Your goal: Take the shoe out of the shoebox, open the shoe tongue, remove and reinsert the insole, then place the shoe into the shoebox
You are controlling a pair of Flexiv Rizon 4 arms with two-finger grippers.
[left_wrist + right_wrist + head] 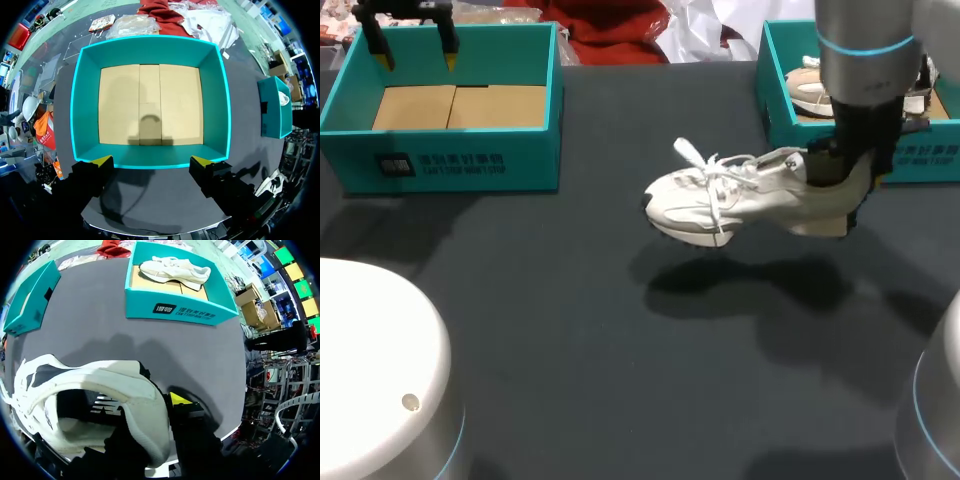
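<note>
A white lace-up shoe (740, 195) hangs above the dark table, toe pointing left, laces loose. My right gripper (840, 170) is shut on its heel collar. In the right wrist view the heel wall (145, 405) sits between the fingers, one yellow fingertip (180, 399) outside it and the other hidden inside the shoe (100, 385). An empty teal shoebox (450, 150) with a cardboard floor stands at the back left. My left gripper (418, 60) hovers open over it. The left wrist view shows that gripper (151, 161) spread wide above the box's near wall (150, 160).
A second teal shoebox (775, 100) at the back right holds another white shoe (175, 270); it stands just behind the held shoe's heel. Red cloth and white wrapping lie behind the boxes. My arms' white bases fill the front corners.
</note>
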